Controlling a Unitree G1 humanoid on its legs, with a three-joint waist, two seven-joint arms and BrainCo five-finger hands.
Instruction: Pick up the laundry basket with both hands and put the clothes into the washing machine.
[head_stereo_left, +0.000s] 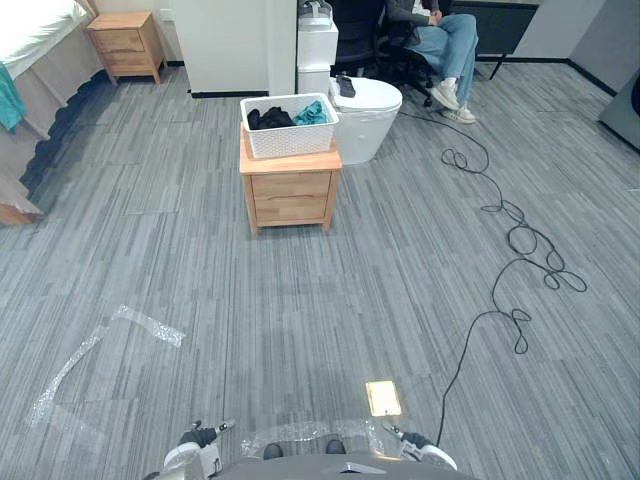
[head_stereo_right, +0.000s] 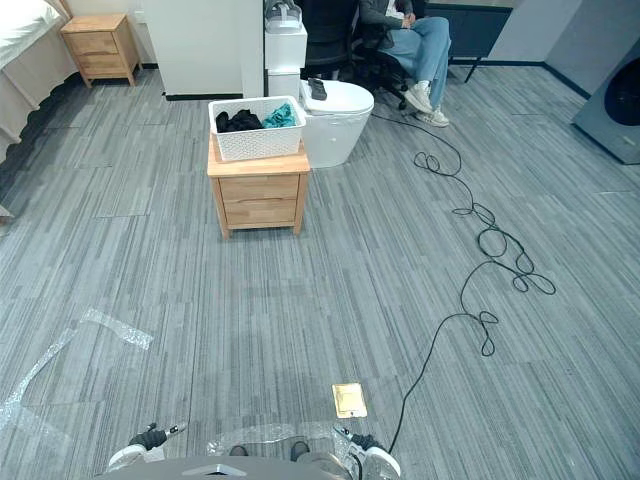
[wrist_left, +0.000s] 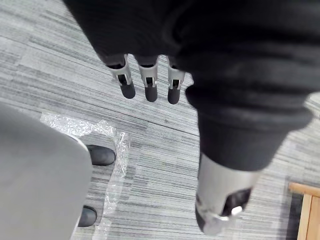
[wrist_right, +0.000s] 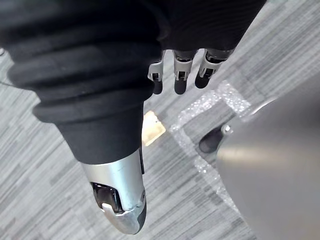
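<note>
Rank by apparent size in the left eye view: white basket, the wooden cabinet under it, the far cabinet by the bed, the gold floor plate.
1. Wooden cabinet under the basket.
2. White basket and far cabinet: look about alike; the cabinet stands farther off.
3. Gold floor plate.

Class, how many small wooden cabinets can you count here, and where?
2. One cabinet stands mid-floor with the white laundry basket on top; the second cabinet is far left, beside the bed. Others may be hidden out of frame.
</note>
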